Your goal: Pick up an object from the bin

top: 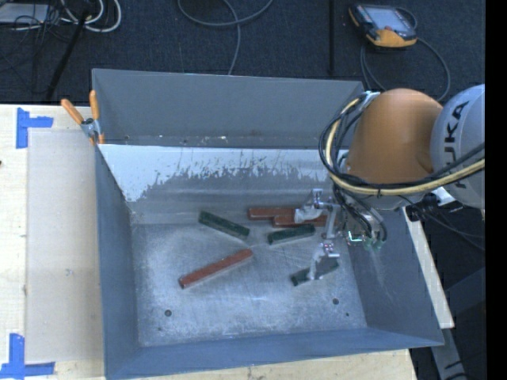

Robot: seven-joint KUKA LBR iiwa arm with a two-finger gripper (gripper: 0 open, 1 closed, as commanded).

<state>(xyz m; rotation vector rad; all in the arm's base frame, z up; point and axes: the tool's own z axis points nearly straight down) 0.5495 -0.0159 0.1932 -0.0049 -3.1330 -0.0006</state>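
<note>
The grey bin holds a few loose things on its floor, not a heap. The gripper hangs low at the right side of the floor. Its fingers stand apart, one to the far side and one to the near side, and nothing is clamped in them.

The longest thing, a reddish-brown bar, lies slanted near the middle, well apart from the gripper. A second reddish-brown bar lies further back, and a dark green bar is to its left. The short dark green bar is the nearest: its right end comes just between the open fingers. A small dark piece lies beside the near finger.

I judge the short green bar to be stiff, light and smooth, so it may slip. A hold on the end alone could let it swing; taking it across its narrow width, more toward the middle, seems safer.
</note>
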